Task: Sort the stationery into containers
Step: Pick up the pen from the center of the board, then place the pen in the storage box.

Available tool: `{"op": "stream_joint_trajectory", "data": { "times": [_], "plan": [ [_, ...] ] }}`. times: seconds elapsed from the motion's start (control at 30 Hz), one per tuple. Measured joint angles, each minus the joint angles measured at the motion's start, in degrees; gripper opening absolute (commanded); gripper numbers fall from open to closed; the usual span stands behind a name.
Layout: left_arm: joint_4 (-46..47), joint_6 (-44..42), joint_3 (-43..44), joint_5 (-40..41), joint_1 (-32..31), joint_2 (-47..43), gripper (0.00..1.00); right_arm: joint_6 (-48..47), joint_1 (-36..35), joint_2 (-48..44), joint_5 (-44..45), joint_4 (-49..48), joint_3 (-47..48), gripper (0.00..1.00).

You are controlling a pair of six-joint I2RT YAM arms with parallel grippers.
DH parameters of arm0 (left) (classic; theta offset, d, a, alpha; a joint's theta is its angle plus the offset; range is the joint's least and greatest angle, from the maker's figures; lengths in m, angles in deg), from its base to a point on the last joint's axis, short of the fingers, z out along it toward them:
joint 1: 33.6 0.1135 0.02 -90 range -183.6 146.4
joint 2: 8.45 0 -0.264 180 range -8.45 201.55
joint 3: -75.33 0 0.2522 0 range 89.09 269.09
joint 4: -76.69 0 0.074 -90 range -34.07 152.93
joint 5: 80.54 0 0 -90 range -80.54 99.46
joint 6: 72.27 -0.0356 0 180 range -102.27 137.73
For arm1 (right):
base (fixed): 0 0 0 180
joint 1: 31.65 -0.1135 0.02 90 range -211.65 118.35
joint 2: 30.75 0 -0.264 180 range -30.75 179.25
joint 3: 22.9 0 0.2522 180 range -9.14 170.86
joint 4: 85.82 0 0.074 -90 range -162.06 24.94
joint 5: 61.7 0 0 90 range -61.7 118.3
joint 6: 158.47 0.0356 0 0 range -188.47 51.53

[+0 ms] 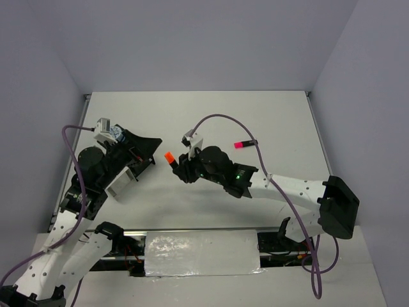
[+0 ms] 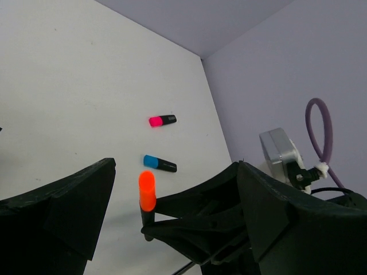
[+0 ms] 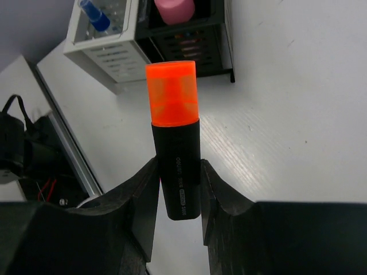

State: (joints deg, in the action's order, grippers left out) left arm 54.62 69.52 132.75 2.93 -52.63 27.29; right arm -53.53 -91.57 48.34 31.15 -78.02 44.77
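My right gripper (image 3: 178,172) is shut on a black marker with an orange cap (image 3: 175,143) and holds it upright above the table; it also shows in the top view (image 1: 169,157). The desk organizer lies ahead of it: a white-grey slotted box (image 3: 109,43) holding a blue item (image 3: 94,14), joined to a black box (image 3: 189,40) holding the pink cylinder (image 3: 175,8). My left gripper (image 2: 175,172) is open and empty, over the organizer (image 1: 121,183). A pink-capped marker (image 2: 162,121) and a blue-capped marker (image 2: 159,164) lie on the table. A patterned roll is visible beside my left gripper.
The white table (image 1: 255,115) is walled by grey panels at the back and sides. The pink-capped marker (image 1: 241,145) lies right of the right wrist. A purple cable (image 1: 220,118) arcs above the right arm. A taped metal rail (image 1: 198,252) runs along the near edge.
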Motion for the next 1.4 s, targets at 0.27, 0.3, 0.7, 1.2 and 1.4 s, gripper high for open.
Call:
{"op": "stream_joint_trajectory", "data": {
  "times": [0.27,0.3,0.7,1.2,1.4],
  "plan": [
    [1.3,2.5,-0.5,-1.5,0.0,2.9,0.91,2.8,-1.8,-1.0,5.0,-2.1,0.2,0.00],
    [1.5,2.5,-0.6,-1.8,0.0,3.3,0.90,2.8,-1.9,-1.0,5.3,-2.1,0.4,0.00],
    [2.3,2.1,-1.0,-4.7,-0.6,7.5,0.67,1.0,-3.1,2.6,8.5,-0.1,11.3,0.00],
    [-6.9,-11.3,7.5,7.1,-1.0,11.8,0.00,-0.9,-2.6,4.6,9.3,0.9,10.3,1.00],
    [-11.4,-18.6,12.5,37.9,-0.4,14.1,0.03,0.7,4.7,-3.3,9.1,0.0,-2.9,1.00]
  ]
}}
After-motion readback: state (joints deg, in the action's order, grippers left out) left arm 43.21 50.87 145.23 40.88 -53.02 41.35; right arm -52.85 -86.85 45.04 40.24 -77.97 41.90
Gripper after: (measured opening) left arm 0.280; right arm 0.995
